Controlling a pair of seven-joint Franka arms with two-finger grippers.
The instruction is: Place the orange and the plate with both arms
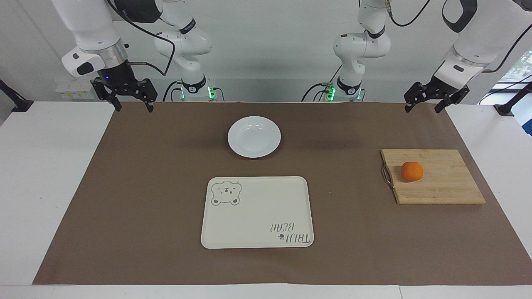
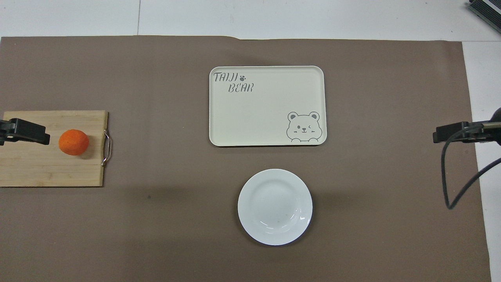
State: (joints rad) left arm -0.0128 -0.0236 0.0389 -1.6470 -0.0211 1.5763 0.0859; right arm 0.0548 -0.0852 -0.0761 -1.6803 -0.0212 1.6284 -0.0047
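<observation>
Brown paper (image 1: 124,207) covers the worktop (image 1: 41,187); mid-worktop lies a cream tray (image 1: 257,212), a cutting board (image 1: 440,182) at the left arm's edge, the plate (image 1: 254,136) robot-side, the orange (image 1: 412,171) on the board. Left pincer (image 1: 427,107) and right pincer (image 1: 133,107) hang spread, seemingly above the middle of the left and right sides.

White wall (image 1: 270,50), white table (image 1: 50,166), brown mat (image 1: 166,166), window (image 1: 519,66).
</observation>
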